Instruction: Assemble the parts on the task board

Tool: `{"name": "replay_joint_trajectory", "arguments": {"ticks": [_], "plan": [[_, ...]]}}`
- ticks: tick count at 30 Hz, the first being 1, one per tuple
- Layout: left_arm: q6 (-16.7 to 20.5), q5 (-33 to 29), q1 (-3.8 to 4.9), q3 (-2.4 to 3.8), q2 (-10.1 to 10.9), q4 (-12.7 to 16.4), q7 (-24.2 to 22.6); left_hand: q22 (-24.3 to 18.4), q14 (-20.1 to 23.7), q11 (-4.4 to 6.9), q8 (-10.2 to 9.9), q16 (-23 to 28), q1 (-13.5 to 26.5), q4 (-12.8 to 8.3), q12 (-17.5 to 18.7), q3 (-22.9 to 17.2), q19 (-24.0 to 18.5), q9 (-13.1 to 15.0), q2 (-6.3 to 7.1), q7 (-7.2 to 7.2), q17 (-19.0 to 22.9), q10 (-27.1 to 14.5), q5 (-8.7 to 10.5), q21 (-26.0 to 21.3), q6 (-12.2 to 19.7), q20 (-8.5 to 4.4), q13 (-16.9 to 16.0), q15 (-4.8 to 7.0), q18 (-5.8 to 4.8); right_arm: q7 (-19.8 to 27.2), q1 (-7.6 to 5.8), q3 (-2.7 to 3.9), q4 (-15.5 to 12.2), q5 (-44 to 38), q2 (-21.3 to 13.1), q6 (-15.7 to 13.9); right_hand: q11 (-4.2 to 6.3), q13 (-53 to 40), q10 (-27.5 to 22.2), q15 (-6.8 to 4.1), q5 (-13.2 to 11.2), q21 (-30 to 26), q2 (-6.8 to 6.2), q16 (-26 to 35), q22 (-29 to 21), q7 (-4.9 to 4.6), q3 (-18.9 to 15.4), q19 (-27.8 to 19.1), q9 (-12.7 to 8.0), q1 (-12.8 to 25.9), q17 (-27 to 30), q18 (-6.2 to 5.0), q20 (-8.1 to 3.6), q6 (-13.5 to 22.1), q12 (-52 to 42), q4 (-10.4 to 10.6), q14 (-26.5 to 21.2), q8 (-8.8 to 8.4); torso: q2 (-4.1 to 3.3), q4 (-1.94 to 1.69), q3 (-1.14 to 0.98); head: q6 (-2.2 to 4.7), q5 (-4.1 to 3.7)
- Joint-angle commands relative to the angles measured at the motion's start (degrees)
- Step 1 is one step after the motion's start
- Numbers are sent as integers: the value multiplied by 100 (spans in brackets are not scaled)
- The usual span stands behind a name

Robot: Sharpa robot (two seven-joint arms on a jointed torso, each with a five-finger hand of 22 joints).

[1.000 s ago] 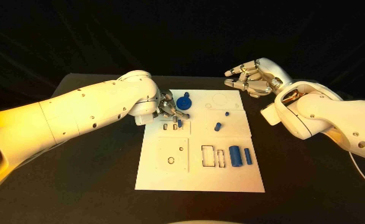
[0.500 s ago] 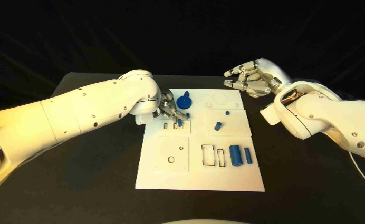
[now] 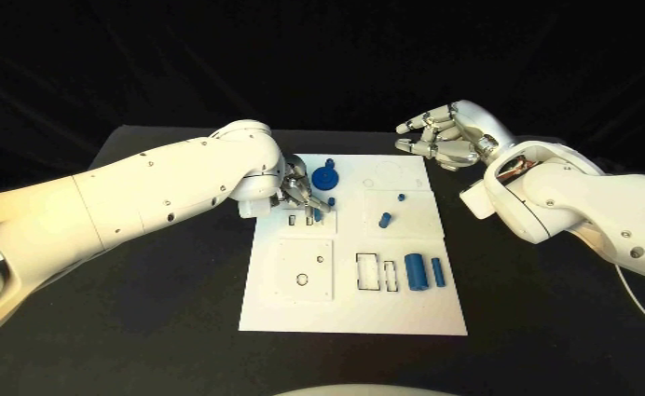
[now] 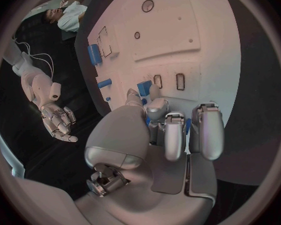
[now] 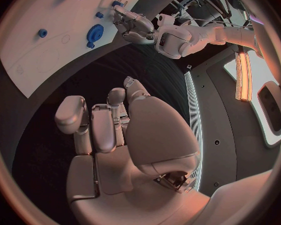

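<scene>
Head view, writing: none can be read on the board or on the arms.
Head view, surface: a black bench [image 3: 161, 303] carries the white task board [image 3: 352, 312] at its middle; a black backdrop closes off the room behind.
Head view, parts counted: a round blue part [image 3: 324, 178] at the board's far left, a tiny blue peg [image 3: 402, 198] and a short blue peg [image 3: 385, 222] near the middle, and two blue cylinders [image 3: 417, 270] lying side by side toward the near right.
Head view, left hand: the left hand [image 3: 298, 193] is lowered onto the board's far left, just beside the round part, fingers drawn together around a small blue part that is mostly hidden.
Head view, right hand: the right hand [image 3: 444, 143] hangs off the board past its far right corner, fingers loosely curled and apart, holding nothing.
Left wrist view, grip: the fingers [image 4: 175, 135] are clamped on a small blue part [image 4: 144, 88] over two little rectangular slots [image 4: 180, 81] in the board.
Left wrist view, room: a seated person shows at the rim, touching nothing.
Right wrist view, hand: the right hand's fingers [image 5: 103, 125] are empty above the dark bench, with the board's corner beyond.
</scene>
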State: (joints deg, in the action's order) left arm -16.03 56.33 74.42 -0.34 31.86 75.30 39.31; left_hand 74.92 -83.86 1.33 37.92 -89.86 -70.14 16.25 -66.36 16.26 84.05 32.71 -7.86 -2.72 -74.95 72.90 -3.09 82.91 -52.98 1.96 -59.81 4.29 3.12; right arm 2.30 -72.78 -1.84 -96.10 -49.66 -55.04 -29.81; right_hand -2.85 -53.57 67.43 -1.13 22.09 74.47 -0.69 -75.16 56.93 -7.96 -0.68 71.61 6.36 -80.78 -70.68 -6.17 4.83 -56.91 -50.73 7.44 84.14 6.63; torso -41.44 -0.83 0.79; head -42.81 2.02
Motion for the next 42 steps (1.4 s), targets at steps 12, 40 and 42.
{"name": "replay_joint_trajectory", "arguments": {"ticks": [12,40,42], "plan": [[-168,16,4,0,-89,-37,20,449,-614,2,75,-14,-142,19,-81,-10,226,137,0,21,-1505,72,-286,58,67,-41,-80,43,-95,3,12,-1,9,50,27,72,11,6,-9,-39,62,-32,6,26,-7,6,59,-24,-8,-28,7,-51,-12,-38,15,-4,175,-9,1,-3,-4,-56,-8],[-39,-36,3,-4,-10,15,-104,356,-614,35,23,-14,-1036,-211,102,-4619,156,676,1305,-1,-1505,61,-860,-62,307,-82,-50,51,-60,-31,46,-5,-21,50,40,117,16,27,-14,-44,90,-41,9,37,-14,10,111,-22,-10,-68,12,-52,-15,-47,27,-25,177,-10,4,-9,-4,-133,-24],[-36,-48,3,-3,16,40,-117,329,-614,25,51,-14,-852,-322,118,-4993,146,753,1445,7,-1505,57,-843,-89,328,-67,-34,56,-55,-31,48,-6,-18,52,39,118,17,21,-9,-45,91,-42,9,37,-16,10,119,-22,-10,-74,10,-53,-16,-49,19,-28,178,-9,10,-18,-5,-137,-25]]}}
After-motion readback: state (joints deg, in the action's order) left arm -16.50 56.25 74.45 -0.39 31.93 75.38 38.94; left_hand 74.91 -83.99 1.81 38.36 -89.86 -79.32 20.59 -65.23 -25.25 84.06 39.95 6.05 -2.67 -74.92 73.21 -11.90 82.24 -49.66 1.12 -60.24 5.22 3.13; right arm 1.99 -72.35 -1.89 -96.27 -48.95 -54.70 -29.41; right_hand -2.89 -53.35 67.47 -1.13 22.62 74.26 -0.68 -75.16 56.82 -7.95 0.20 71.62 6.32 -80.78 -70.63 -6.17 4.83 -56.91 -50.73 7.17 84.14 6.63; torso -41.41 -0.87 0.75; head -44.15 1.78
